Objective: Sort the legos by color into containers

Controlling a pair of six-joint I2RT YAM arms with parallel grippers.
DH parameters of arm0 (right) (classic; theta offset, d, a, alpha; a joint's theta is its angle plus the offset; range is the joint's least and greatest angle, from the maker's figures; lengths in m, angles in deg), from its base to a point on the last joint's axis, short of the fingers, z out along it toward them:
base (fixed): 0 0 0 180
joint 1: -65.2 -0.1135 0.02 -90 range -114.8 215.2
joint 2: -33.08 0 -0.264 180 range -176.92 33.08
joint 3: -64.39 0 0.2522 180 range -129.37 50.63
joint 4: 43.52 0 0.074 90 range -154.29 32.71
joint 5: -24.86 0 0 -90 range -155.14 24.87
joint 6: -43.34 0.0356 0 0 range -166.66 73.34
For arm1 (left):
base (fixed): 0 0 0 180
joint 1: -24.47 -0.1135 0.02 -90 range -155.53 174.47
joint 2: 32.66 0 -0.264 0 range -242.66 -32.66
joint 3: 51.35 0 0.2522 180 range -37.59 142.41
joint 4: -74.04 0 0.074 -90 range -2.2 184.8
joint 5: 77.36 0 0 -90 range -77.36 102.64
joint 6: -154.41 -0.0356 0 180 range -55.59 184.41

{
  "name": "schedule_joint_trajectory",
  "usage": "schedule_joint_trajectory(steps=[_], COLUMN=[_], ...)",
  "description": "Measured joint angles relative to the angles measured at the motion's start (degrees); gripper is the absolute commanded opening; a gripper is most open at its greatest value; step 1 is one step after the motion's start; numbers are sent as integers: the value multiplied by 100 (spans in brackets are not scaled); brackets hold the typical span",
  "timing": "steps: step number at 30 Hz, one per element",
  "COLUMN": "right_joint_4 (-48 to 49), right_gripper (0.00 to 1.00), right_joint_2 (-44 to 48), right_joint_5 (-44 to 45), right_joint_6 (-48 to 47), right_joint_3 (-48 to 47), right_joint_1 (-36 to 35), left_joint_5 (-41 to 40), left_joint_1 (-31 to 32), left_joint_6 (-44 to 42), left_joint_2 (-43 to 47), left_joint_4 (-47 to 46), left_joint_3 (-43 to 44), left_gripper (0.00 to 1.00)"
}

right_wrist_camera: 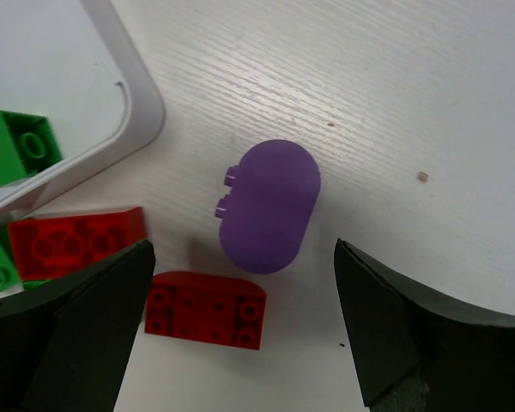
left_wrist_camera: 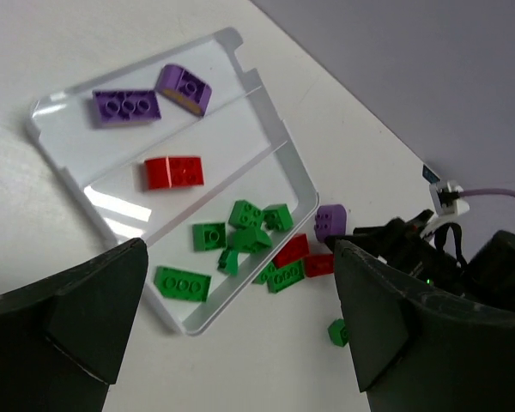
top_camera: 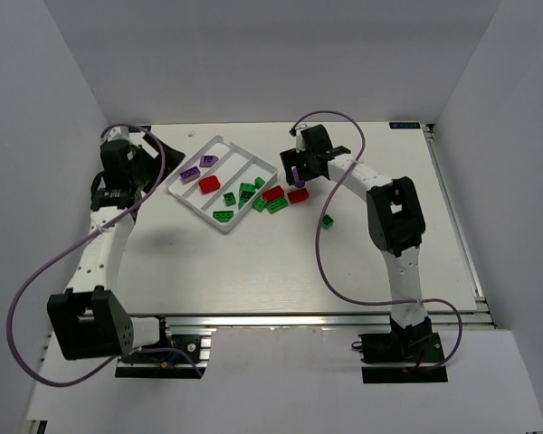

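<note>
Right pincer (right_wrist_camera: 242, 249) hovers wide open, purple brick (right_wrist_camera: 269, 206) lying sideways on the tabletop (right_wrist_camera: 395, 103) squarely between its fingers (right_wrist_camera: 86, 326), just off the corner of the tray (right_wrist_camera: 142, 103), lined up, it seems, for a grab.

counter (top_camera: 271, 262): white, faint wood grain | walls (top_camera: 281, 54): plain pale grey, left, far, right | near edge: aluminium rail (top_camera: 326, 319) | light: even

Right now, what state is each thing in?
Left gripper, open, empty.
Right gripper, open, astride purple brick.
Purple brick, on its side on table, ungripped.
Tray, part filled: purple pair, red brick, green bricks, sorted by compartment.
Red pair, loose on table.
Lone green brick, loose on table.
</note>
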Motion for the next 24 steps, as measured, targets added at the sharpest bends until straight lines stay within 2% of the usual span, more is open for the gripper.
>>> schedule_joint_trajectory(steps=[7,10,14,16,18,19,24], right_joint_4=[-42,-39,9,26,68,114,599], right_gripper=[82,74,55,49,39,31,14], right_joint_2=[-402,-520,-605,-605,-605,-603,-284], right_joint_5=[514,522,490,450,426,404,120], right_joint_6=[87,131,107,66,26,4,-236], right_joint_3=[-260,-260,-262,-262,-249,-229,358], right_joint_1=[0,0,0,0,2,7,70], left_joint_5=[-22,4,249,409,619,752,1593], left_joint_1=[-4,-4,-4,-4,-4,-4,55], left_joint_6=[205,302,483,577,713,796,1370], left_joint_2=[811,879,798,739,713,710,503], left_joint_4=[387,380,319,205,-20,-153,-1143], left_joint_3=[-693,-750,-828,-887,-1034,-1137,-1705], left_gripper=[98,98,98,98,98,98,98])
